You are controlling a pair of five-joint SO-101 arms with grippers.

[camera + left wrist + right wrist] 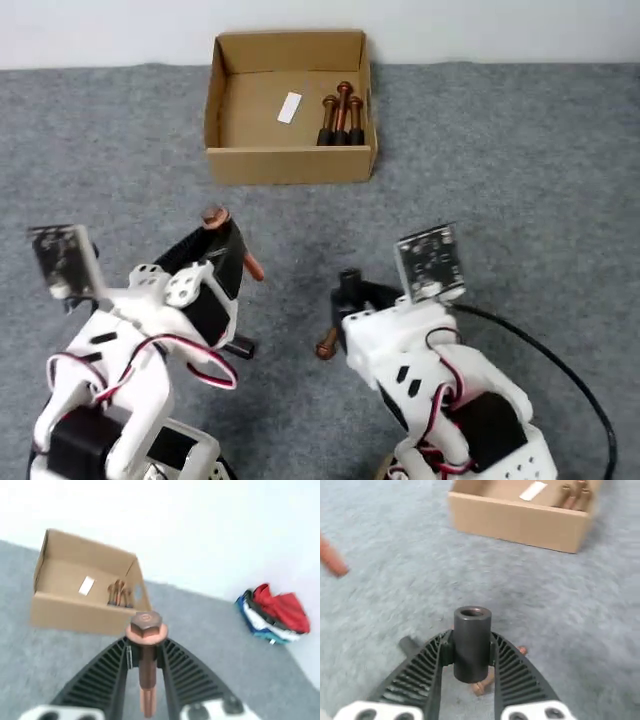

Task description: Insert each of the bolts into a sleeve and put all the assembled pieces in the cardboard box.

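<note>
Clamping stiff, probably slippery metal mid-length, the left gripper (146, 649) pinches the shank of a copper bolt (145, 630) and the right gripper (472, 642) a black sleeve (472, 630), with the cardboard box (290, 166) at 12 o'clock.

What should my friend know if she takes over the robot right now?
Left gripper: shut on a copper bolt.
Right gripper: shut on a black sleeve.
Done: three assembled pieces lie in the cardboard box.
Left: put the held bolt into the held sleeve and box it. Then do the same with the loose bolt and loose sleeve on the carpet between the arms.
</note>
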